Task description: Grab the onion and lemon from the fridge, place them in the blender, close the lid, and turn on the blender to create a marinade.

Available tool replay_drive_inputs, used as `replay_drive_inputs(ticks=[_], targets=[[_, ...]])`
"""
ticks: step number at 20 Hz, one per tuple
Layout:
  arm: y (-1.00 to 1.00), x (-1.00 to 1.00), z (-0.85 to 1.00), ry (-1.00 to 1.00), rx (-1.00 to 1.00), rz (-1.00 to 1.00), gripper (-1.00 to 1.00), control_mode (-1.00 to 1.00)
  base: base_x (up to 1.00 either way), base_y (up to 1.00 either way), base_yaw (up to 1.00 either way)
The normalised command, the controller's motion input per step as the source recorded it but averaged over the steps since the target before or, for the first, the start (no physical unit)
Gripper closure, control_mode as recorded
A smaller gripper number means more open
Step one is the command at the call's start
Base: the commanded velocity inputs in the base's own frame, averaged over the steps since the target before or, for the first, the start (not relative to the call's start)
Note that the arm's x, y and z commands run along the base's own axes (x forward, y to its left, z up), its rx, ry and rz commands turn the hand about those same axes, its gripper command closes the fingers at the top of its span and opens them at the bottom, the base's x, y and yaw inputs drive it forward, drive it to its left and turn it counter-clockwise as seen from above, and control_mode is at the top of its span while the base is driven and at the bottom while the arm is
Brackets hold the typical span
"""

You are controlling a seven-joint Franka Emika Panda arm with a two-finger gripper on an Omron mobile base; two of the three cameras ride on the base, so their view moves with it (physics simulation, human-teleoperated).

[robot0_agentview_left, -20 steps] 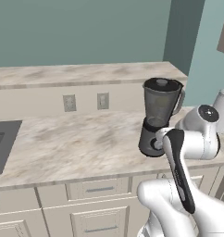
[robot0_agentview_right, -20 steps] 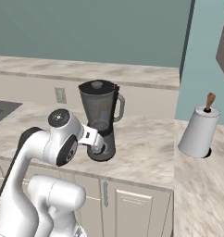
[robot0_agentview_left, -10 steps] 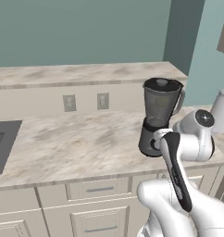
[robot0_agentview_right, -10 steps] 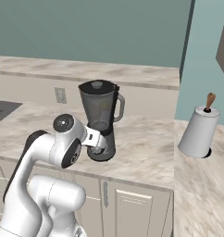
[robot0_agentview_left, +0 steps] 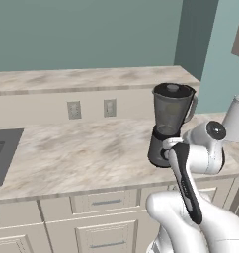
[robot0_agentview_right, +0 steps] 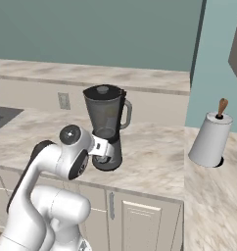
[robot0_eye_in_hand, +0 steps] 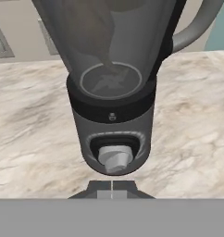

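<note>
Right, the gripper (robot0_eye_in_hand: 112, 189) is seen in the hand view with its two tips pressed together, nothing clamped between them, set just in front of the knob (robot0_eye_in_hand: 115, 159) on the blender (robot0_eye_in_hand: 111, 106) and roughly centred on it, though contact cannot be confirmed. With the jaws closed the knob can only be nudged, not grasped, so a slip off its rounded face is judged likely if the push is made off-centre or at an angle. The base could also be shoved along the counter (robot0_agentview_left: 92, 153) rather than the knob turned, since nothing braces it; the blender is placed near the counter's front edge toward its right end, so a sideways shove is the less forgiving direction. In the right base view the hand (robot0_agentview_right: 102, 147) is seen tight against the lower part of the blender (robot0_agentview_right: 106, 128), so any wrist roll risks the white link being dragged against the jar. The lid (robot0_agentview_right: 103, 91) is seated on the jar mouth and looks level; it could be knocked loose if the jar is rocked. Something pale yellowish is glimpsed through the jar wall, but the lemon and the onion cannot be told apart there, so the load is unconfirmed. Further right, a white pot with a wooden handle (robot0_agentview_right: 211, 139) stands well apart and is not judged to be at risk.
</note>
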Motion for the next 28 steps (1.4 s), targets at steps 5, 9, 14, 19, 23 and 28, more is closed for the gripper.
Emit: replay_drive_inputs(ticks=[5,9,14,19,23,28], targets=[[-0.12,0.22,-0.09,-0.01,0.00,0.00,1.00,-1.00,0.00,0.00,0.00],[-0.03,0.16,-0.10,-0.05,0.00,0.00,1.00,-1.00,0.00,0.00,0.00],[0.08,0.28,-0.03,-0.02,0.00,0.00,1.00,-1.00,0.00,0.00,0.00],[0.11,0.23,-0.05,-0.04,0.00,0.00,1.00,-1.00,0.00,0.00,0.00],[0.00,0.06,-0.09,-0.05,0.00,0.00,1.00,-1.00,0.00,0.00,0.00],[0.00,0.04,-0.16,-0.04,0.00,0.00,1.00,-1.00,0.00,0.00,0.00]])
